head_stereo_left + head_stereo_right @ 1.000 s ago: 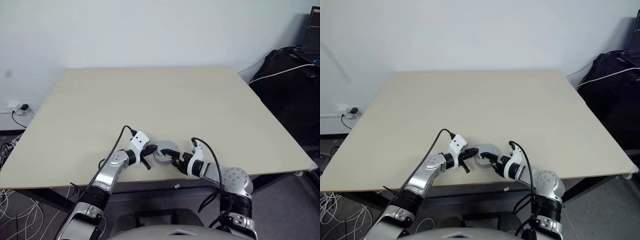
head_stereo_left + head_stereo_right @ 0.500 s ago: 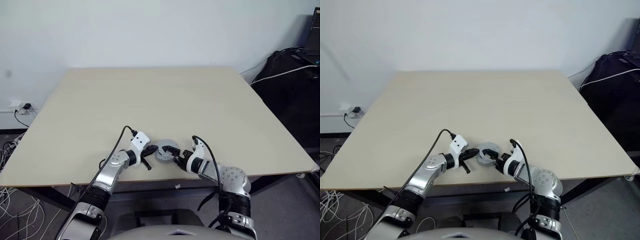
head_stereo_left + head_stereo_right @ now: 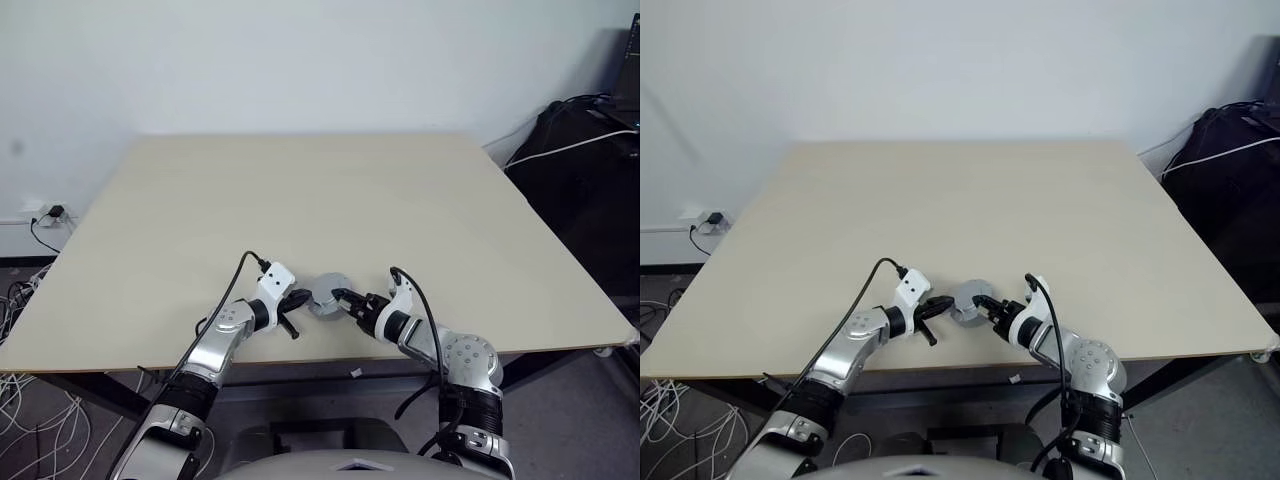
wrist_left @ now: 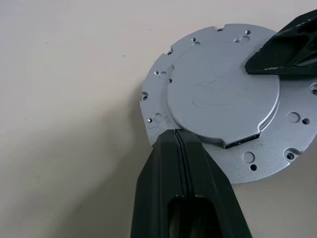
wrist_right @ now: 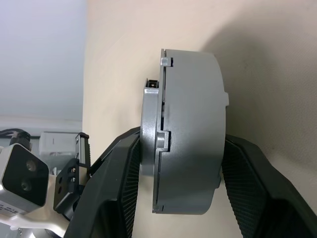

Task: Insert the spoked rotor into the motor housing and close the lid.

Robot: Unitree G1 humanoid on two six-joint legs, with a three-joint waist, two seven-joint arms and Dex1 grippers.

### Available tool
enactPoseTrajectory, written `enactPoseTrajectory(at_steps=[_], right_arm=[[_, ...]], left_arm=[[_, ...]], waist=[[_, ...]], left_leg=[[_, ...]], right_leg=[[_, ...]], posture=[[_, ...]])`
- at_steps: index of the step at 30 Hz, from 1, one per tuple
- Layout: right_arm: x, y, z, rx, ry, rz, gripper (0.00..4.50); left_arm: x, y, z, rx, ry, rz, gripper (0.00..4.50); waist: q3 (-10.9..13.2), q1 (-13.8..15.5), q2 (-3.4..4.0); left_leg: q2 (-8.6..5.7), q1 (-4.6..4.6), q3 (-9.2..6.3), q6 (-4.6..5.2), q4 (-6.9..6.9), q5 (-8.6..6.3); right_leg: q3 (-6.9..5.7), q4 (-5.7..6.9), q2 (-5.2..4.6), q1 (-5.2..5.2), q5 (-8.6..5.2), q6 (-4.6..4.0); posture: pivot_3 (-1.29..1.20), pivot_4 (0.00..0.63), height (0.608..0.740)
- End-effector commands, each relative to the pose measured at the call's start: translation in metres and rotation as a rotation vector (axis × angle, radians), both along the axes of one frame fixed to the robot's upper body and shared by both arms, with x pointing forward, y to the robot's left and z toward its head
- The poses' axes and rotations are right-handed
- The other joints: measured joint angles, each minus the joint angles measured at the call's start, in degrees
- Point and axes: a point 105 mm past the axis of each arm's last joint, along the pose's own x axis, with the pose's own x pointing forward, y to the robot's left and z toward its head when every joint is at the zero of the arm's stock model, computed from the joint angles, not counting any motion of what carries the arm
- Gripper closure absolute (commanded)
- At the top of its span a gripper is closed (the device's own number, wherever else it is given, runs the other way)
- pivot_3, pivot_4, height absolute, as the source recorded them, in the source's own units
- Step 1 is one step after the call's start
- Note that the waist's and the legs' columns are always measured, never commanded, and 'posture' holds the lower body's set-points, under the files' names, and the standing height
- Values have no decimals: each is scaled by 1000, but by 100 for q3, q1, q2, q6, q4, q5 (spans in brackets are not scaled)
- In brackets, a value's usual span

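Closed motor housing (image 3: 326, 295) is sitting at the table's (image 3: 300, 190) near edge. Right gripper (image 5: 171, 163) is straddling its 2 faces, probably clamping; left gripper (image 4: 178, 141), jaws together, is bracing it. Rigid, heavy, slick metal: grip across faces.

The motor housing (image 4: 225, 106) is a closed, all-grey metal drum near the front edge of the table. Its flat round face carries a raised central disc inside a wider flange dotted with small holes. Side on, it is a thick cylinder (image 5: 185, 134) with a seam around its edge and small notched tabs.
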Motion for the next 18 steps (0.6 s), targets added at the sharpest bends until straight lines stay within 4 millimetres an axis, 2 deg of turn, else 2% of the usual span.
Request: enactPoseTrajectory(at_steps=[1, 14, 18], right_arm=[[-11, 40, 21, 132, -49, 125, 2334], [-12, 40, 21, 127, -46, 127, 2362], [-9, 36, 19, 113, -43, 102, 2362]], left_arm=[[-5, -16, 1, -10, 0, -57, 4500], [-3, -18, 4, -16, -12, -59, 4500], [0, -18, 13, -57, -42, -27, 4500]], waist=[[0, -1, 0], [1, -12, 1], [1, -12, 1]], left_leg=[[0, 0, 0, 0, 0, 0], [1, 0, -1, 0, -1, 0], [1, 0, -1, 0, 0, 0]], right_leg=[[0, 0, 0, 0, 0, 0], [-1, 1, 2, -2, -1, 0], [-1, 1, 2, -2, -1, -1]], posture=[[0, 0, 740], [0, 0, 740], [0, 0, 740]])
